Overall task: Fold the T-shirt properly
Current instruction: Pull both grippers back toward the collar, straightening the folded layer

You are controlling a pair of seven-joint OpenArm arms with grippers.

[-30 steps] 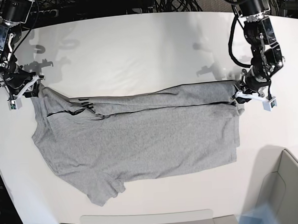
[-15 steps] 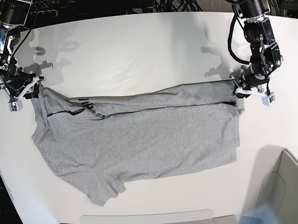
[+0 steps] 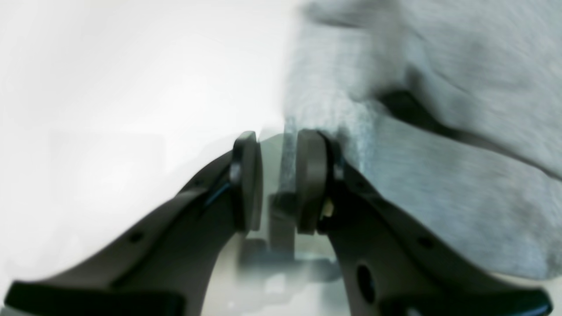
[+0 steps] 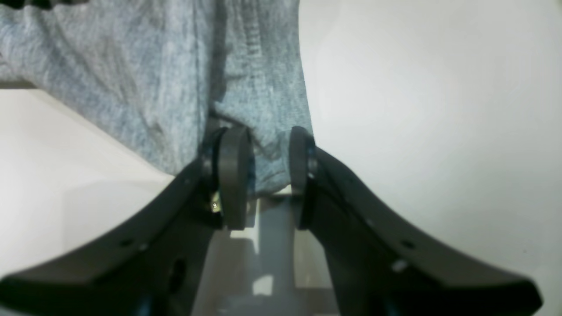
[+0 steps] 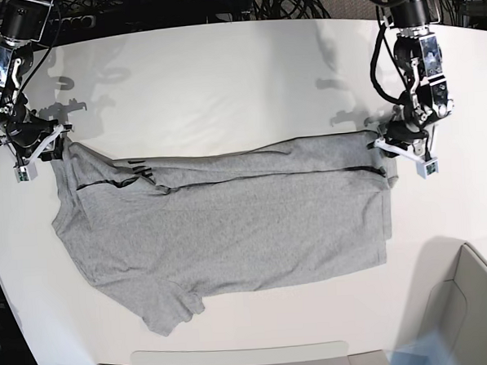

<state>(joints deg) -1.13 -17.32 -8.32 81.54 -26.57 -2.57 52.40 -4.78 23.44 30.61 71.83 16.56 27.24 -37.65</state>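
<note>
The heather-grey T-shirt point(image 5: 229, 224) lies flat on the white table point(image 5: 222, 77), its far edge folded over toward the front. Black lettering point(image 5: 136, 168) peeks out at the fold. My left gripper point(image 5: 380, 144) sits at the shirt's far right corner. In the left wrist view it point(image 3: 279, 140) is open, with the blurred cloth edge point(image 3: 439, 175) beside its right finger. My right gripper point(image 5: 56, 142) is at the far left corner. It point(image 4: 270, 136) also stands open, and a tip of the cloth point(image 4: 131, 66) lies loosely in the gap.
A grey bin point(image 5: 478, 301) stands at the front right corner. A flat grey tray edge point(image 5: 236, 359) runs along the front. Black cables point(image 5: 258, 2) lie behind the table's far edge.
The left arm's wrist has moved slightly down and sideways at the shirt's right corner. The right arm has stayed in place. The shirt lies as before.
</note>
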